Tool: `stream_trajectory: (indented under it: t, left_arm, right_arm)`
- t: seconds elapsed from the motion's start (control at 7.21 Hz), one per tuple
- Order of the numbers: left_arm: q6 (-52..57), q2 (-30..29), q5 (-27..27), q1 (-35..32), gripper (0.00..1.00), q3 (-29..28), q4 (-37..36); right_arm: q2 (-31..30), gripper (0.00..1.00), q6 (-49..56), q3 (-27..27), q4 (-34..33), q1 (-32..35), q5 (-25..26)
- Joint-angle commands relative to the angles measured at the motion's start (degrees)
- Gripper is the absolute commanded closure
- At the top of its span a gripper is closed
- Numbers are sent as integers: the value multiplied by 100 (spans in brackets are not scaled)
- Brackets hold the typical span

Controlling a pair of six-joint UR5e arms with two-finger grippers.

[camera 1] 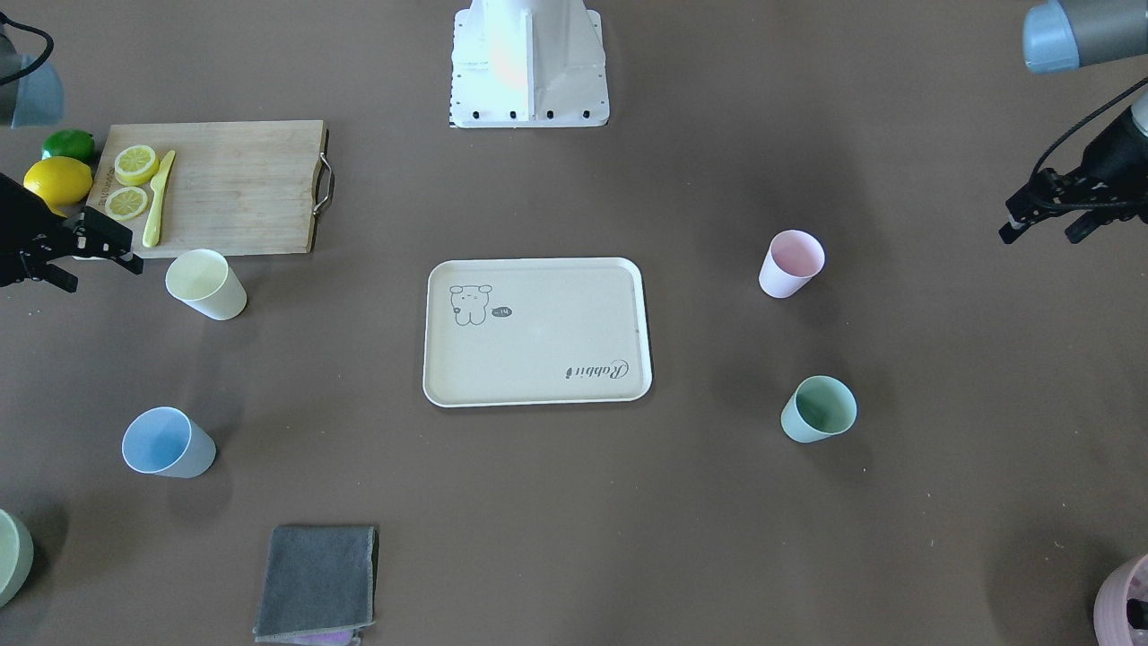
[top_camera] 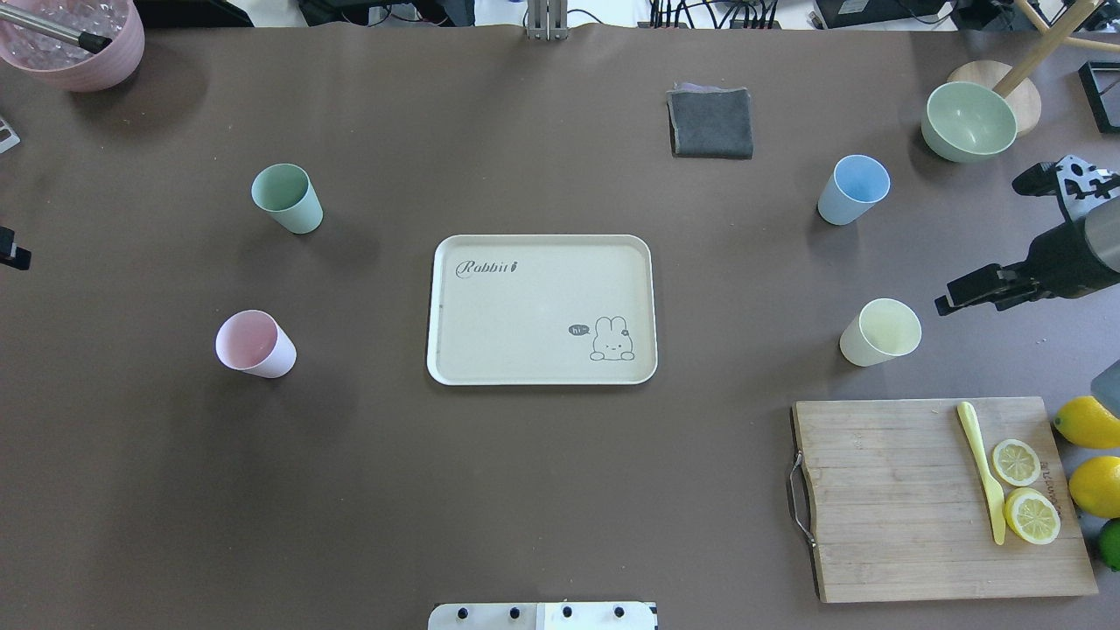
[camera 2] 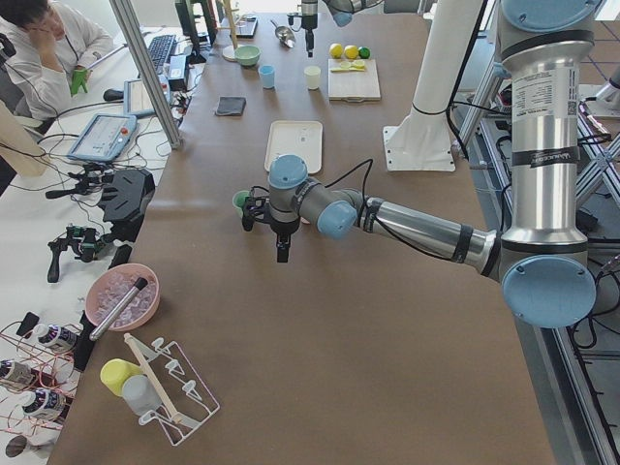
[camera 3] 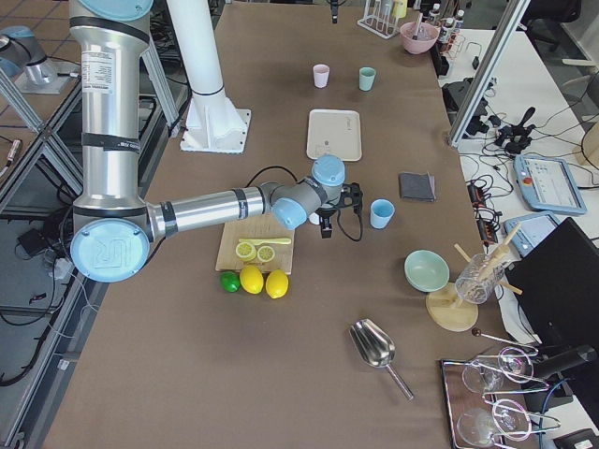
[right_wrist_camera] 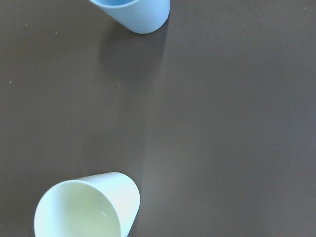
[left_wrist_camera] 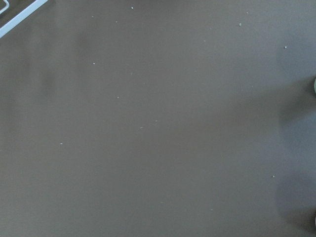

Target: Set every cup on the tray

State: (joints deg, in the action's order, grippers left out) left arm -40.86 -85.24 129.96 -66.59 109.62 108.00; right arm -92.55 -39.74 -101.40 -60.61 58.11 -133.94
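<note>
Grey cloth (camera 1: 318, 579) lies near tray (camera 1: 538, 350), cutting board (camera 1: 233, 188) beside yellow cup (camera 1: 206, 284); left claw (camera 1: 1040, 235) and right claw (camera 1: 100, 276) gape.

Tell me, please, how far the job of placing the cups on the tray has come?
Done: nothing yet; the tray is empty. In hand: nothing; the right gripper is open beside the pale yellow cup, and the left gripper is open, apart from every cup. Left to do: all four, since the pale yellow cup, light blue cup, pink cup and mint green cup stand on the table.
</note>
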Motion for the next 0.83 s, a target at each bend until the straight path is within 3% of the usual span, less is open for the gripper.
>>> stream_trajectory:
  t: [0.0,0.14,0.28,0.42,0.55,0.69]
  left_arm:
    - [-614,-115,-408,662,2,112,89]
    - [-764,-168,-436,769,2,121,89]
    - [-870,-186,-445,900,2,121,89]
    - [-984,-238,-445,989,2,147,89]
    - [-1125,-248,-541,1181,2,156,89]
    - [-1196,-256,-846,1496,2,122,89]
  right_arm:
    - [131,6,-52,67,-12,-361,288]
    - [228,6,-60,164,-21,-432,307]
    - [264,19,-52,313,-21,-493,325]
    - [273,47,-52,410,-4,-511,325]
    - [273,99,-52,402,-4,-529,290]
    - [325,100,-52,393,-4,-538,246]
